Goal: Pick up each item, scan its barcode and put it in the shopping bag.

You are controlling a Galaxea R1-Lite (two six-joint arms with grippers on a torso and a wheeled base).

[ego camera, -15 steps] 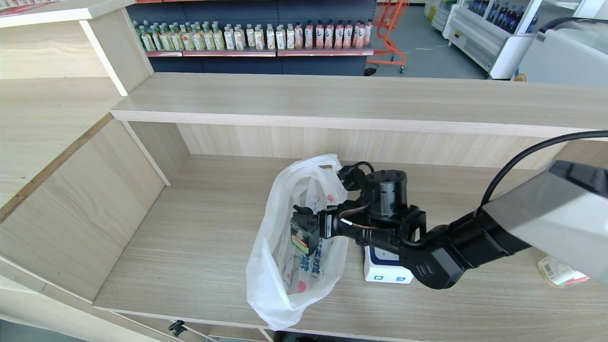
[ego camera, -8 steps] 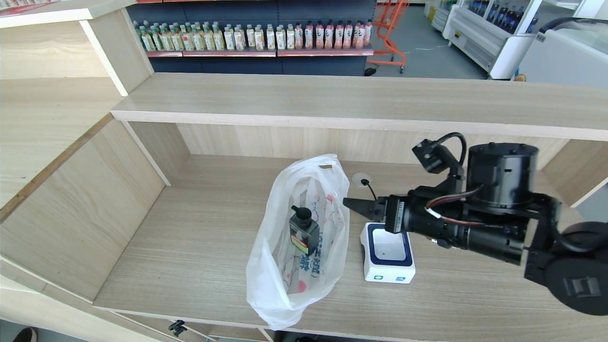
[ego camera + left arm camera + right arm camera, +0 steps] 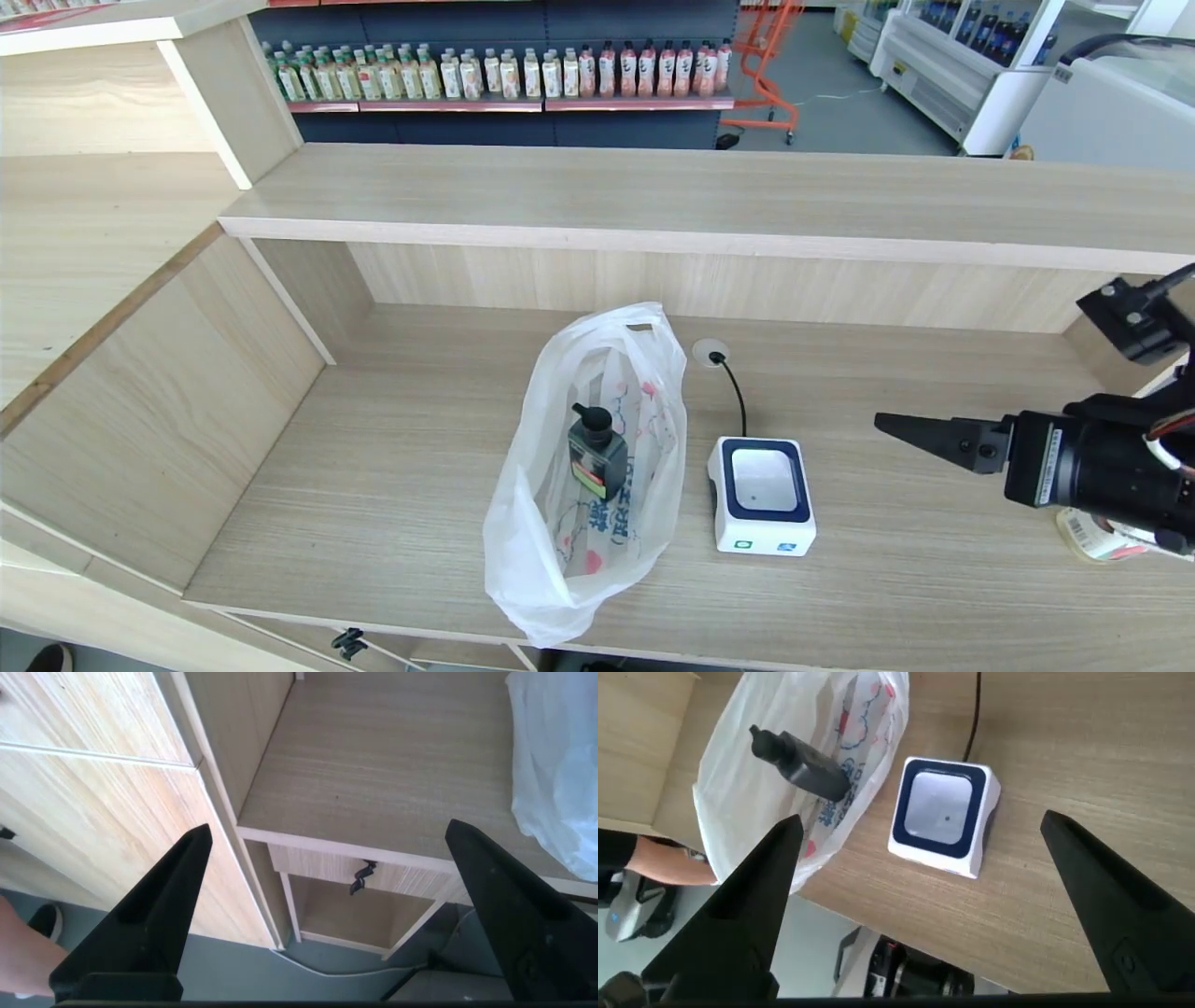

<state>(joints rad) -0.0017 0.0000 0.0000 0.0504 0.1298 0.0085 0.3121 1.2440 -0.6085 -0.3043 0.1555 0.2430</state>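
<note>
The bench lies in a recess. A side panel closes it at the left of the head view, and a back wall under a raised ledge closes the rear. Its front edge runs open along the bottom of the frame. Bare wood spreads left of the shopping bag and right of the barcode scanner.

The bag stands at centre with its mouth gaping, and its lower end reaches the front edge. The scanner sits just to its right, not touching it, and its cable runs back to a hole in the bench top. Inside the bag a dark pump bottle stands upright.

The right gripper hangs above the bench at mid right, well apart from the scanner. The right wrist view shows its jaws spread wide and empty. The left gripper also has its jaws spread and empty, over the bench's front corner with floor beneath.

At the lower right edge a labelled jar or bottle is mostly hidden behind the right arm, and what it is cannot be told.
</note>
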